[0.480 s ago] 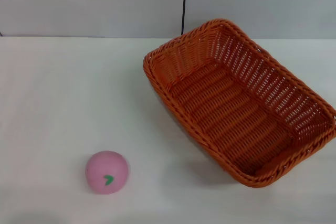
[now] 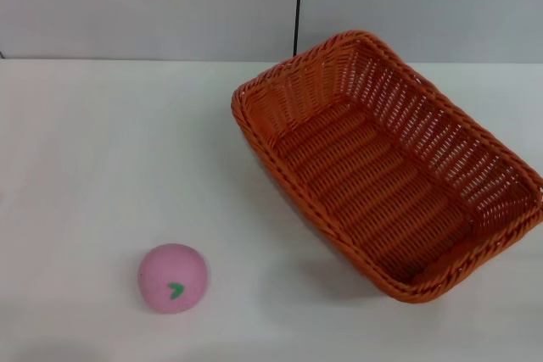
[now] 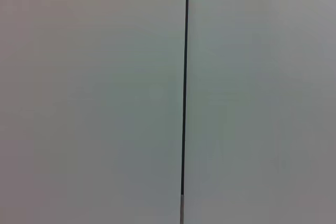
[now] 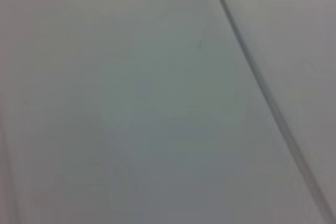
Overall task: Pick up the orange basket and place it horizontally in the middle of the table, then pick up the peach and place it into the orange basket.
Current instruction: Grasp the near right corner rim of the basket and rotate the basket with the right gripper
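Note:
The orange basket lies on the white table at the right in the head view, turned diagonally, its long side running from the centre back toward the front right edge. It is empty. The peach, a pink ball with a small green mark, rests on the table at the front left, well apart from the basket. Neither gripper appears in any view. Both wrist views show only a plain grey wall with a dark seam.
A grey wall with a vertical dark seam stands behind the table's far edge. Bare tabletop lies between the peach and the basket and across the left half.

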Controlling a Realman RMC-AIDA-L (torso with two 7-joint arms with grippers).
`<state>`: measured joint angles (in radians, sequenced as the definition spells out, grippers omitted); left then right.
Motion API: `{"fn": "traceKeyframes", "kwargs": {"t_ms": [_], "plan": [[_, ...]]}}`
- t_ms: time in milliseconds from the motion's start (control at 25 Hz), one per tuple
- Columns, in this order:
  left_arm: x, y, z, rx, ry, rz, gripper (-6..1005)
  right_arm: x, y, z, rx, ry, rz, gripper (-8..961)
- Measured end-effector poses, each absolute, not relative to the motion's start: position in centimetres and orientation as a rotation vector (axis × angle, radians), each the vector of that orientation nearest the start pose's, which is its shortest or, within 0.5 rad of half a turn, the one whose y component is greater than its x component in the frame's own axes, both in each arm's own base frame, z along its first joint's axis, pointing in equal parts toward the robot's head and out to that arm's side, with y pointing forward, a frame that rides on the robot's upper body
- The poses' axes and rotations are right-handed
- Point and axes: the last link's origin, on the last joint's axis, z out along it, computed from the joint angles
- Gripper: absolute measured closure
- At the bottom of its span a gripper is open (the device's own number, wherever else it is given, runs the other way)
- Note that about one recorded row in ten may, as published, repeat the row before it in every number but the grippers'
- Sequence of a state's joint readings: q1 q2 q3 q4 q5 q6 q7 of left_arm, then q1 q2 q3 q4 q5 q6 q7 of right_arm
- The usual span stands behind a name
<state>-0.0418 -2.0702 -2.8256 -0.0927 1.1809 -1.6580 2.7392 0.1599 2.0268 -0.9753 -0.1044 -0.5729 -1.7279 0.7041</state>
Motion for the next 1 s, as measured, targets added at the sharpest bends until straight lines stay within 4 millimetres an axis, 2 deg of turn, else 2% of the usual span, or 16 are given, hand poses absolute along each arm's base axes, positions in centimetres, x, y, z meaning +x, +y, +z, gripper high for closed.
{"fn": "traceKeyframes", "kwargs": {"t_ms": [80, 120, 200, 320, 400, 440, 520, 560, 600, 640, 720, 800, 840, 880, 1000], "plan": [[-40.0, 16.7, 5.1, -1.413, -0.509, -0.752, 203, 35.8, 22.3, 7.8, -1.608, 0.569, 1.252, 121], [-40.0, 16.7, 5.1, -1.413, -0.511, -0.753, 203, 35.8, 22.3, 7.8, -1.608, 0.569, 1.252, 121], [-40.0, 16.7, 5.1, -1.411, -0.513, -0.754, 203, 35.4, 22.9, 9.1, -1.696, 0.609, 1.306, 122], [-40.1, 16.6, 5.2, -1.405, -0.514, -0.752, 204, 34.8, 24.2, 11.8, -1.828, 0.717, 1.339, 122], [-40.2, 16.6, 5.2, -1.404, -0.519, -0.749, 204, 34.6, 25.2, 13.7, -1.898, 0.811, 1.290, 122], [-40.2, 16.5, 5.0, -1.404, -0.527, -0.748, 204, 34.3, 26.4, 15.5, -1.953, 0.903, 1.205, 122], [-40.2, 16.5, 5.0, -1.403, -0.531, -0.748, 203, 34.1, 27.0, 16.3, -1.977, 0.953, 1.167, 122], [-40.2, 16.6, 5.0, -1.403, -0.535, -0.749, 203, 33.9, 28.4, 17.6, -2.031, 1.061, 1.064, 122], [-40.2, 16.6, 5.0, -1.403, -0.535, -0.749, 203, 33.9, 28.4, 17.6, -2.031, 1.061, 1.064, 122], [-40.2, 16.6, 5.0, -1.404, -0.535, -0.749, 203, 33.3, 29.8, 18.6, -2.075, 1.148, 0.995, 122], [-40.2, 16.6, 5.0, -1.404, -0.535, -0.749, 203, 33.0, 30.3, 18.8, -2.105, 1.178, 0.957, 123], [-40.2, 16.7, 4.9, -1.404, -0.535, -0.751, 203, 32.1, 31.7, 19.1, -2.176, 1.235, 0.859, 123], [-40.2, 16.8, 4.9, -1.406, -0.534, -0.753, 203, 31.4, 33.1, 19.0, -2.230, 1.301, 0.734, 123], [-40.2, 16.8, 4.9, -1.406, -0.534, -0.753, 203, 31.4, 33.1, 19.0, -2.230, 1.301, 0.734, 123], [-40.0, 17.0, 4.8, -1.408, -0.536, -0.760, 204, 30.0, 35.1, 17.6, -2.331, 1.389, 0.509, 123]]}}
